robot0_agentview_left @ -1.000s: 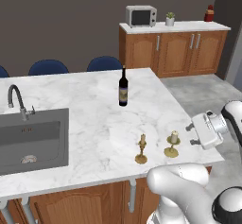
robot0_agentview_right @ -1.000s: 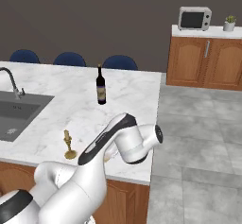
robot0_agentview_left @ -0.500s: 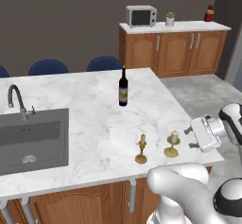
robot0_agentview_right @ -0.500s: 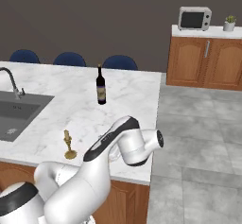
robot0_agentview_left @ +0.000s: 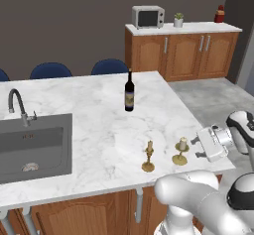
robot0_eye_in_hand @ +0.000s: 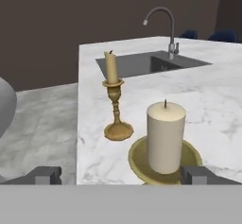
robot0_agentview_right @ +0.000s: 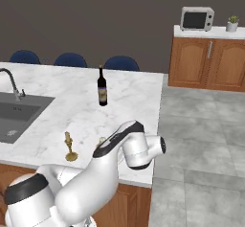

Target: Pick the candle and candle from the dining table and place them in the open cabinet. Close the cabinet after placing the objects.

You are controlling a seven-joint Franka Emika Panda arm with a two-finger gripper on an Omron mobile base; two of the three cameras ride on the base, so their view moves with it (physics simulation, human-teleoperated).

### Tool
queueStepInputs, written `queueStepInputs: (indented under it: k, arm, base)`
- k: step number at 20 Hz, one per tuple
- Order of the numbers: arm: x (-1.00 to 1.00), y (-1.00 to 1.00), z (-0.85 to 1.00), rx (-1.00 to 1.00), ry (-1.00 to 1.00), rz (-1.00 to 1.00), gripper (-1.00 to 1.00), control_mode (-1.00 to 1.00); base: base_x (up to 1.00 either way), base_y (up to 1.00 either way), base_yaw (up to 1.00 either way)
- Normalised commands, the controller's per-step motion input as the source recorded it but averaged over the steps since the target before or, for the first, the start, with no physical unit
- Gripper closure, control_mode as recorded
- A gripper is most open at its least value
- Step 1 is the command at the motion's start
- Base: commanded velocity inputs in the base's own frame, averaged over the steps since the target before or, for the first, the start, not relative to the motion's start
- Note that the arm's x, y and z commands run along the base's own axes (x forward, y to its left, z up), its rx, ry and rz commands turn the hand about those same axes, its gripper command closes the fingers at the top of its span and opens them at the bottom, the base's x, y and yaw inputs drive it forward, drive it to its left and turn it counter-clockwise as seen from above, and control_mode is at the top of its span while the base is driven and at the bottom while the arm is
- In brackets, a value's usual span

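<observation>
The gripper stood with its jaws wide apart and nothing between them, level with the table edge and aimed side-on at the thick cream candle on its brass dish. That candle sat just in front of the fingertips, near the corner of the dining table; the thin taper candle stood just beside it, toward the sink. This looked like the approach for the first pick. The next move likely called for easing forward until the fingers flanked the candle, then closing without tipping it.
</observation>
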Motion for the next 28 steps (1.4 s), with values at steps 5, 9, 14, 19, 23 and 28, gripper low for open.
queueStepInputs:
  k: [5,9,14,19,23,28]
  arm:
    - [0.17,-0.20,-0.04,0.08,0.00,0.00,-1.00,-1.00]
    - [0.31,-0.04,-0.11,0.04,0.00,0.00,-1.00,-1.00]
    - [0.35,0.00,-0.13,0.00,0.00,0.00,-1.00,-1.00]
    - [0.26,0.00,-0.18,0.00,0.00,0.00,-1.00,-1.00]
    - [0.07,-0.05,-0.24,0.01,0.00,0.00,-1.00,-1.00]
    - [0.00,-0.04,-0.21,0.03,0.00,0.00,-1.00,-1.00]
  base:
    - [0.00,0.00,0.00]
    - [0.00,0.00,0.00]
    - [0.00,0.00,0.00]
    - [0.00,0.00,0.00]
    - [0.00,0.00,0.00]
    - [0.00,0.00,0.00]
